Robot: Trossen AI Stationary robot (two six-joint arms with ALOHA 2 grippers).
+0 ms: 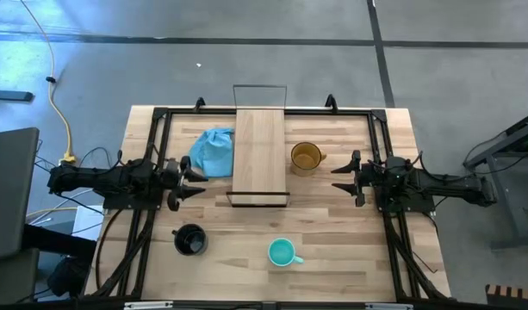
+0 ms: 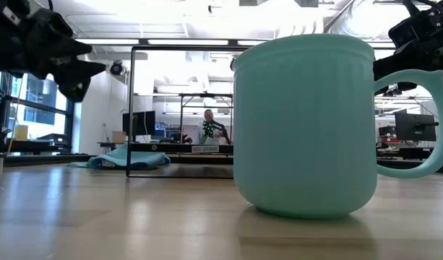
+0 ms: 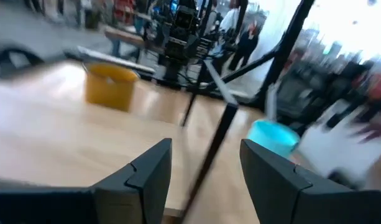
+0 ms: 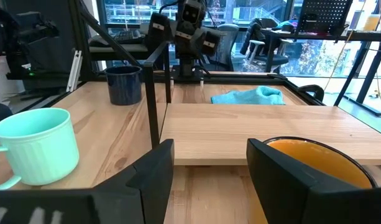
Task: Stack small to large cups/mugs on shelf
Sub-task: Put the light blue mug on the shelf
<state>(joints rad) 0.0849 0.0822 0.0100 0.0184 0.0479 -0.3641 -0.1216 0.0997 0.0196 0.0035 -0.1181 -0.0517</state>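
1. Nearest the low camera stands the teal mug (image 2: 304, 126), upright on the tabletop (image 1: 350, 215), handle toward the right arm's side; from above it sits on the near part of the table, right of centre, apart from every other item
2. Left gripper (image 1: 197, 179): at the table's left edge, fingers partly open and holding nothing; its tips lie near the light blue cloth (image 1: 214, 152), not touching it
3. Black mug (image 1: 190, 240): upright on the near left of the table, below the left gripper in the overhead view, well apart from the teal mug
4. Light blue cloth: crumpled, lying against the left long edge of the shelf (image 1: 260, 151)
5. Shelf: light-wood plank at the table's centre, running from far edge toward near, black wire frame at each end; no mug stands on it
6. Amber mug (image 1: 306, 158): upright just beside the shelf's right edge, between shelf and right gripper, interior showing
7. Right gripper (image 1: 344, 176): at the table's right side, fingers parted and unladen; it faces the amber mug at close range without contact
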